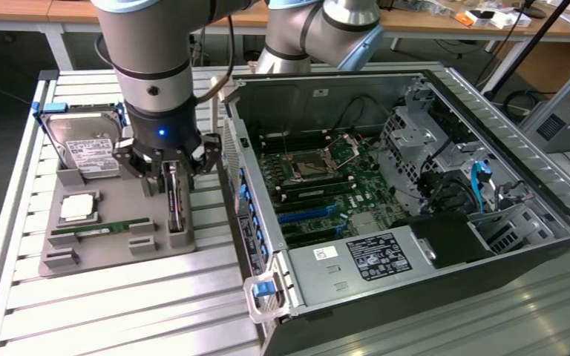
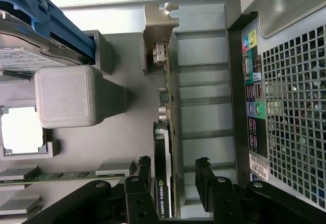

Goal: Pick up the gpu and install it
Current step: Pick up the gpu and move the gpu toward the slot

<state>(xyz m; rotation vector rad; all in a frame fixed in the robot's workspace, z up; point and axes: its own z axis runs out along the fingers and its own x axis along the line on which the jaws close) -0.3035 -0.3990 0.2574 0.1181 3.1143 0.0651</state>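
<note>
The gpu [image 1: 175,202] is a thin dark card standing on edge in a slot of the grey holder tray [image 1: 116,248]. In the wrist view the gpu [image 2: 164,147] shows its silver end bracket at the far end and a black edge with white lettering near me. My gripper [image 1: 171,169] hangs directly over the card. It is open, and the fingers [image 2: 144,170] straddle the card's near end with a gap on each side. The open computer case [image 1: 384,193] lies just to the exterior view's right of the tray, its motherboard and blue expansion slots [image 1: 305,215] exposed.
The tray also carries a hard drive [image 1: 85,148] in a blue frame, a processor [image 1: 77,209] and a green memory stick [image 1: 102,230]. In the wrist view a grey holder block [image 2: 66,96] stands beside the card, and the case's rear panel [image 2: 285,107] is close on the other side.
</note>
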